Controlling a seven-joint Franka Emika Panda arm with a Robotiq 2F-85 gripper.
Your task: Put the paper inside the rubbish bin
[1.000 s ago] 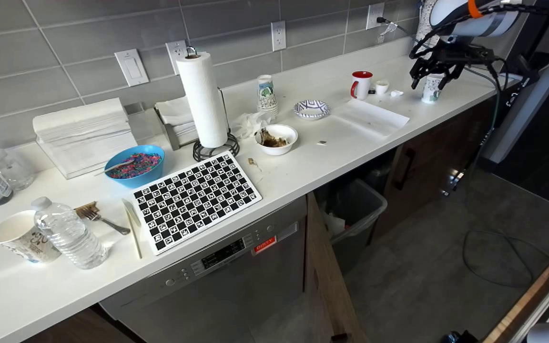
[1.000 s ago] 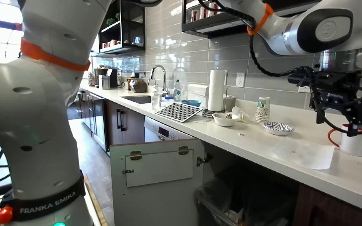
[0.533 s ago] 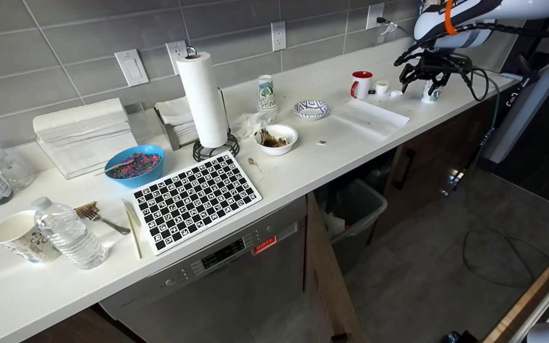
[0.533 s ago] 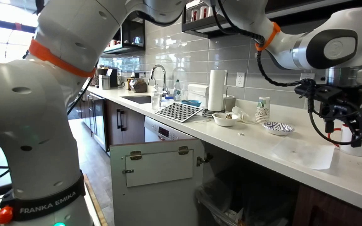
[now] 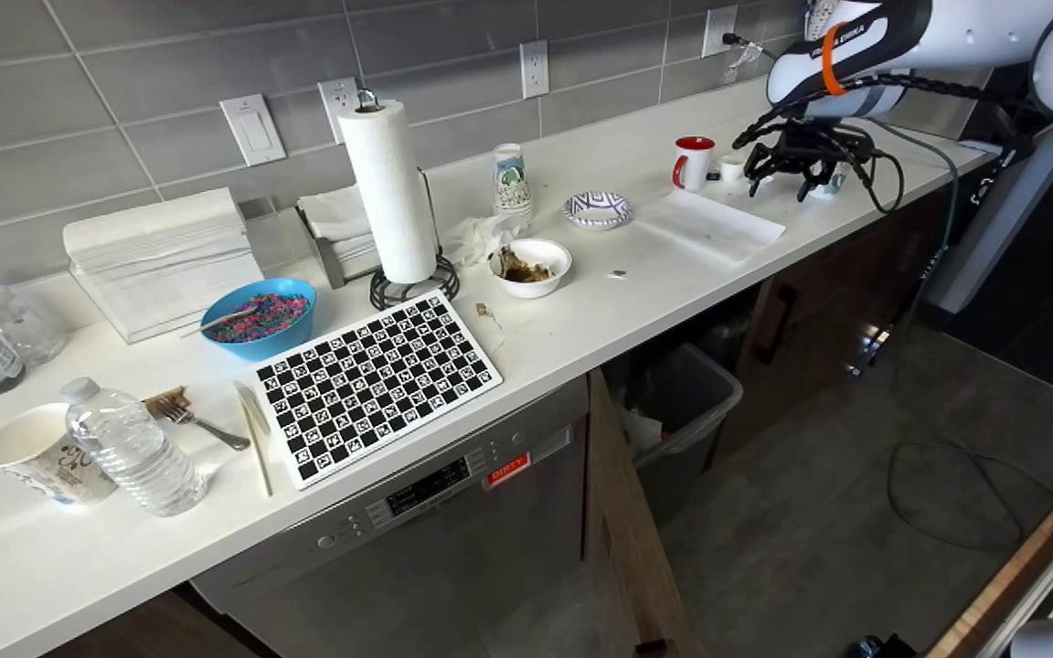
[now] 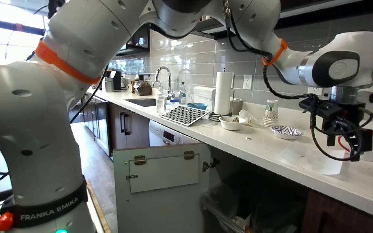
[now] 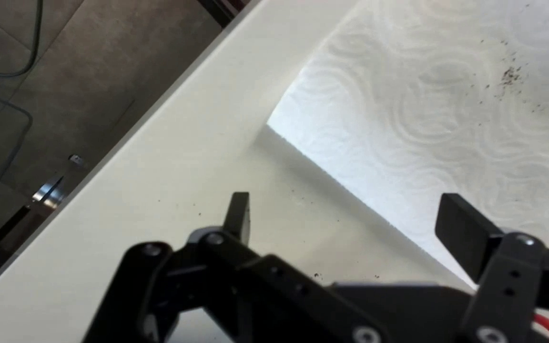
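While my pincer (image 7: 343, 209) gapes wide, gripping nothing, the paper (image 7: 436, 119) lies on the counter (image 7: 184, 152) below, off toward the patterned bowl (image 6: 286, 133), so I reckon I must shift that way first.

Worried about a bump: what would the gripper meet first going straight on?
Pointing down, the gripper would likely meet the paper near its edge, or the countertop beside it; depth is unclear.

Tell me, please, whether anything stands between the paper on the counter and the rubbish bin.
The counter's front edge: the paper lies on top and the rubbish bin sits lower, so the paper must probably clear that edge. The cabinet door stands open beside the bin.
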